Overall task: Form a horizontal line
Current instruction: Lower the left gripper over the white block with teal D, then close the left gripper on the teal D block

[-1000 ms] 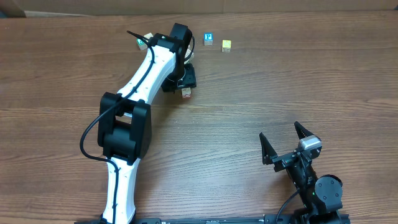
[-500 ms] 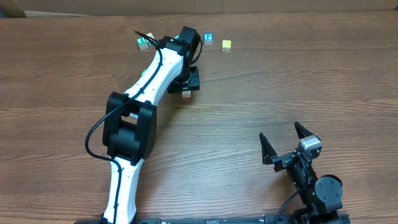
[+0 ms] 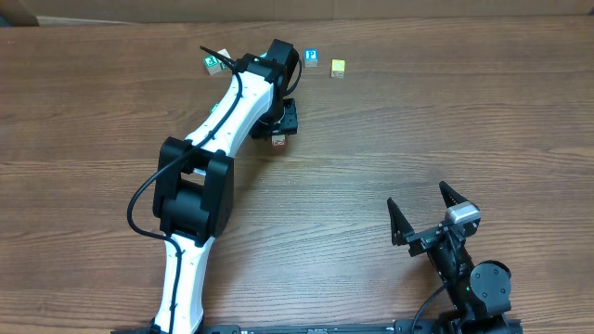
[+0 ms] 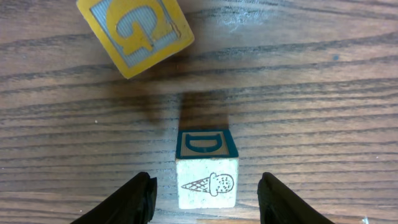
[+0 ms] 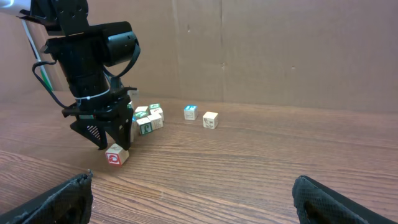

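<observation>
Overhead: wood-grain table (image 3: 371, 139), seemingly cardboard backdrop (image 5: 280, 50); left end effector (image 3: 280, 132), right end effector (image 3: 425, 209) agape.

Left arm (image 3: 218, 121) extended forward, left tool (image 3: 281, 130) down, jaws apart; right tool (image 3: 425, 215) splayed.

A teal-and-white cube (image 3: 312, 57) and a yellow cube (image 3: 338, 68) lie near each other but not touching at the top centre of the overhead view. A whitish cube (image 3: 278, 142) with a red mark sits below-left, apart.
</observation>
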